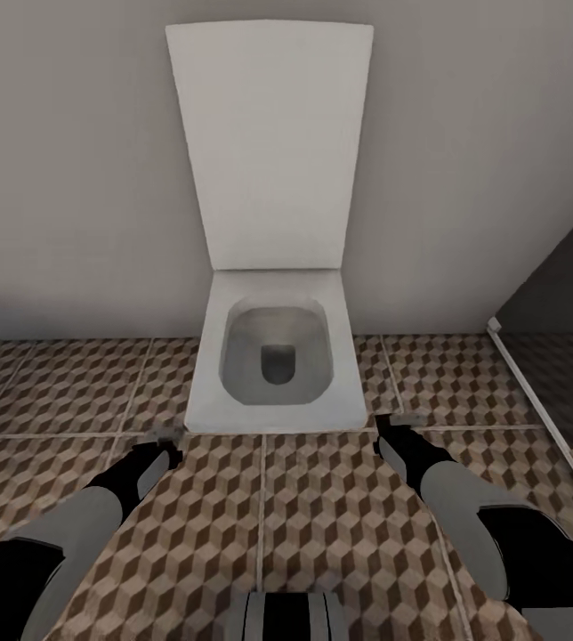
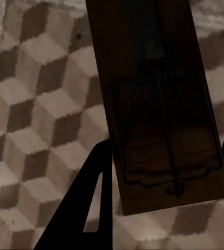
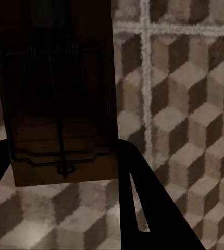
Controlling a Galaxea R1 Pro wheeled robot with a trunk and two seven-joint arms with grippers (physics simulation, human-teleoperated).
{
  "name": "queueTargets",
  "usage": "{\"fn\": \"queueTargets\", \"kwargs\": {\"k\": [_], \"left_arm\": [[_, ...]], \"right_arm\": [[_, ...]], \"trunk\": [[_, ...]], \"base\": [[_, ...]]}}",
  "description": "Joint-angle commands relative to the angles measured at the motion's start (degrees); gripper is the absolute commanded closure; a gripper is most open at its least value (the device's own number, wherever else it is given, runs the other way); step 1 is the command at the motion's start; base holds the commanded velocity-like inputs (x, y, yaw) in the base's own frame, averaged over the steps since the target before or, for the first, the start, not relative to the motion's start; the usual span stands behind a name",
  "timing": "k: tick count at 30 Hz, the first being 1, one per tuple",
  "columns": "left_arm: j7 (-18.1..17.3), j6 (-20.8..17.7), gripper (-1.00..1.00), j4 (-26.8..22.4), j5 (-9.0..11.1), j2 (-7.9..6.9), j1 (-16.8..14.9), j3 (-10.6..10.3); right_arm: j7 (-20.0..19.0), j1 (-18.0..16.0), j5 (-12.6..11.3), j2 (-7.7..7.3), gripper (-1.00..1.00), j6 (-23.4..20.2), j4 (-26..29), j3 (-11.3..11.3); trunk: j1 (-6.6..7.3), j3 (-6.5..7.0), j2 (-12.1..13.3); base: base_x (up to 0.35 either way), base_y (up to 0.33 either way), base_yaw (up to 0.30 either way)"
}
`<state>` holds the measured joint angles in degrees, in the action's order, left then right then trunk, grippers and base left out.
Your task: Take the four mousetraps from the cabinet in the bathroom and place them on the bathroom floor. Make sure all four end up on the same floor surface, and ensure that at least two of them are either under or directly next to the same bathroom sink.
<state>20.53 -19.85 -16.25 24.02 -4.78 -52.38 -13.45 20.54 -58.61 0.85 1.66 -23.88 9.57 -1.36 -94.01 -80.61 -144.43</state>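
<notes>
Facing a white square-edged toilet (image 1: 273, 356), lid (image 1: 269, 142) up against the plain wall. Cube-pattern tiled bathroom floor (image 1: 340, 525) runs under us and out to both sides. Dark panel with a pale frame (image 1: 536, 392) sits at the right edge of the head view.

We have both arms out low over the tiles, either side of the toilet's front edge. Left gripper (image 1: 164, 438) sits near the toilet's front-left corner, right gripper (image 1: 398, 425) near the front-right.

Left wrist view: dark-brown mousetrap (image 2: 161, 104) with its wire bar and spring is held between the fingers (image 2: 86, 203); one black finger is on one long edge, the other just showing at the opposite edge. So the left is clamped on a trap, above the floor.

Right wrist view: same story, a second mousetrap (image 3: 60, 88) sits pinched between the black fingers (image 3: 143, 198), tiles and a grout cross behind it.

In the head view the traps are too small to make out.
</notes>
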Motion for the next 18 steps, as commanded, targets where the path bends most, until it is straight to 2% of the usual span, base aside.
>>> {"fn": "queueTargets", "kwargs": {"k": [1, 6, 18], "left_arm": [[0.5, -0.4, 1.00, -0.1, 0.4, -0.05, 0.0, -0.5], [0.5, -0.4, 1.00, 0.2, 0.4, -0.08, 0.0, -0.5], [0.4, -0.4, 1.00, 0.3, 0.4, -0.05, 0.0, -0.5]], "right_arm": [[0.1, 0.0, -0.1, 0.01, 1.00, -0.4, 0.1, -0.1], [0.1, 0.0, -0.1, 0.04, 1.00, -0.4, 0.1, -0.1], [0.1, 0.0, -0.1, 0.10, 1.00, -0.4, 0.1, -0.1]], "trunk": [[-0.01, -0.27, 0.0], [-0.14, -1.37, -0.1], [-0.45, -4.03, -0.3]], "base": [[0.022, 0.000, 0.000], [0.189, 0.000, 0.000], [0.320, 0.000, 0.000]]}}
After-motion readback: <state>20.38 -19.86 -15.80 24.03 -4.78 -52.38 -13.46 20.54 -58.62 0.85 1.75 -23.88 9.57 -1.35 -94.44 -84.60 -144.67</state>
